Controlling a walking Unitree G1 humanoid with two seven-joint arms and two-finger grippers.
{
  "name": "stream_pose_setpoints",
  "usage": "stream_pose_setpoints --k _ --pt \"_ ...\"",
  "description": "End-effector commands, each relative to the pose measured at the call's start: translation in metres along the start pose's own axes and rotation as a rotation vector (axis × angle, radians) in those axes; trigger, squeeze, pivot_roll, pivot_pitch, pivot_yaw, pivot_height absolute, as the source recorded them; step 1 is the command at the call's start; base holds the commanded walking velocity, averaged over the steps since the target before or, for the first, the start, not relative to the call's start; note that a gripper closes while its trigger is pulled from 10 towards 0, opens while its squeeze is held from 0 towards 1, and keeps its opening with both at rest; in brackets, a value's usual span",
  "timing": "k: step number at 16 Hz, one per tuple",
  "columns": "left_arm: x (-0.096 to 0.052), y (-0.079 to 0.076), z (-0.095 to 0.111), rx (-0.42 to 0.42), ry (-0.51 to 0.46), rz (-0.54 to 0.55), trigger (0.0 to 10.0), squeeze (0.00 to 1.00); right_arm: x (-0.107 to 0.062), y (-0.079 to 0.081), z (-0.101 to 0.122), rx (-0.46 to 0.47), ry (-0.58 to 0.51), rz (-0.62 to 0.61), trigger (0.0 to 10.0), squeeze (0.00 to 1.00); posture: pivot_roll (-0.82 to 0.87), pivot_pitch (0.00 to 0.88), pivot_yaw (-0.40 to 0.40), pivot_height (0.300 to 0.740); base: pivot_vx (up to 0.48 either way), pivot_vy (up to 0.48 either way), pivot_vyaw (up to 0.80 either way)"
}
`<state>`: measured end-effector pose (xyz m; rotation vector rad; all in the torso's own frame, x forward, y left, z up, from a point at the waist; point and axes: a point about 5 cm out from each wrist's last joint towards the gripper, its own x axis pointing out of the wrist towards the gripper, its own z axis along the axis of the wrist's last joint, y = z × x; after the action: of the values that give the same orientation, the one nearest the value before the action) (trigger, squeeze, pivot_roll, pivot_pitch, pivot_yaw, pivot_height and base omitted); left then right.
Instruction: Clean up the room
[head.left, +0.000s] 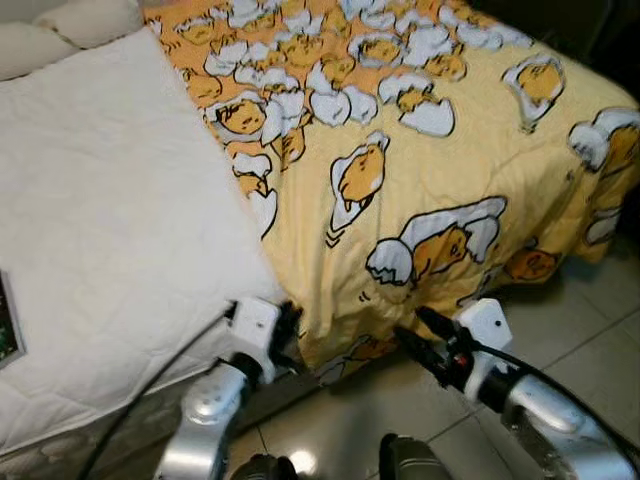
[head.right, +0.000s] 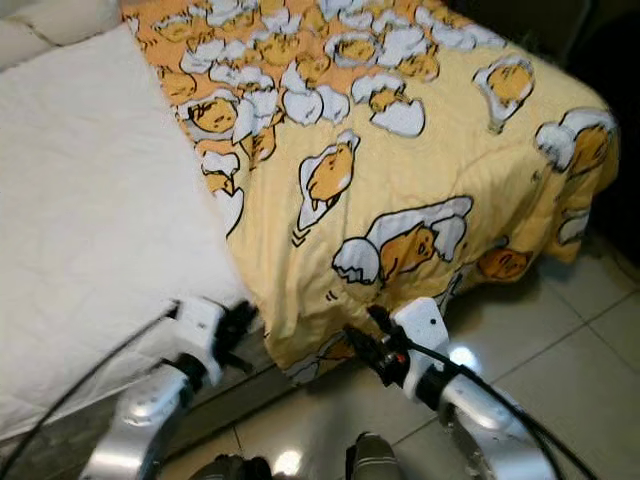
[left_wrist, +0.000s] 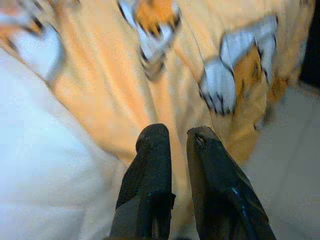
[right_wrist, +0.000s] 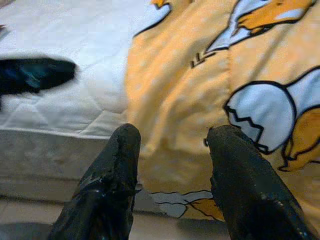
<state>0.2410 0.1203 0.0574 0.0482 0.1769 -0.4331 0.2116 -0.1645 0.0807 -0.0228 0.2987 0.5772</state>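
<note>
Facing a bed (head.left: 100, 230) with bare white quilted mattress on the robot's left half and a yellow cartoon-print blanket (head.left: 420, 170) covering the right half, draped over the foot edge down toward the tiled floor (head.left: 590, 330). Blanket's left edge runs diagonally across the mattress, from the pillows (head.left: 60, 30) at top left down to the near corner. Left gripper (head.left: 288, 335) sits at the mattress's near edge, right at the blanket's lower hem corner; in the left wrist view its fingers (left_wrist: 150, 165) are nearly together, narrow gap between them, nothing visibly pinched, blanket fabric just ahead. Right gripper (head.left: 415, 335) hovers just in front of the hanging blanket edge, above the floor; right wrist view shows its fingers (right_wrist: 122, 150) spread wide apart, empty, pointing at the blanket hem with the mattress side below. Left gripper's dark tip also shows in that right wrist view against the white mattress. Dark flat object (head.left: 8, 325) lies on the mattress at far left, cut off by frame edge.
</note>
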Motion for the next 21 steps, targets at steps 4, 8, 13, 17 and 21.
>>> stream_pose_setpoints --k 4,8,13,17,21 --pt "-0.016 0.027 0.038 -0.008 -0.090 0.137 10.0 0.00 0.007 -0.011 0.003 0.087 -0.110 -0.203 10.0 0.00 -0.11 0.018 0.074 0.740 0.000 0.000 -0.71" --pt "-0.028 0.031 0.036 -0.014 -0.062 0.163 10.0 1.00 0.004 -0.007 -0.010 0.119 -0.116 -0.287 10.0 0.00 -0.09 0.002 0.065 0.740 0.000 0.000 -0.80" --pt "-0.029 0.029 0.041 0.041 -0.058 0.149 10.0 1.00 0.007 -0.007 -0.008 0.159 -0.157 -0.327 10.0 0.00 -0.08 0.000 0.065 0.740 0.000 0.000 -0.80" --pt "-0.026 0.026 0.043 0.056 -0.061 0.128 10.0 1.00 0.007 -0.008 -0.009 0.155 -0.157 -0.333 10.0 0.00 -0.08 0.006 0.060 0.740 0.131 0.000 -0.71" --pt "-0.023 0.022 0.042 0.061 -0.050 0.118 10.0 1.00 0.008 -0.010 -0.008 0.137 -0.161 -0.328 10.0 0.00 -0.07 0.016 0.047 0.740 0.316 0.000 0.00"
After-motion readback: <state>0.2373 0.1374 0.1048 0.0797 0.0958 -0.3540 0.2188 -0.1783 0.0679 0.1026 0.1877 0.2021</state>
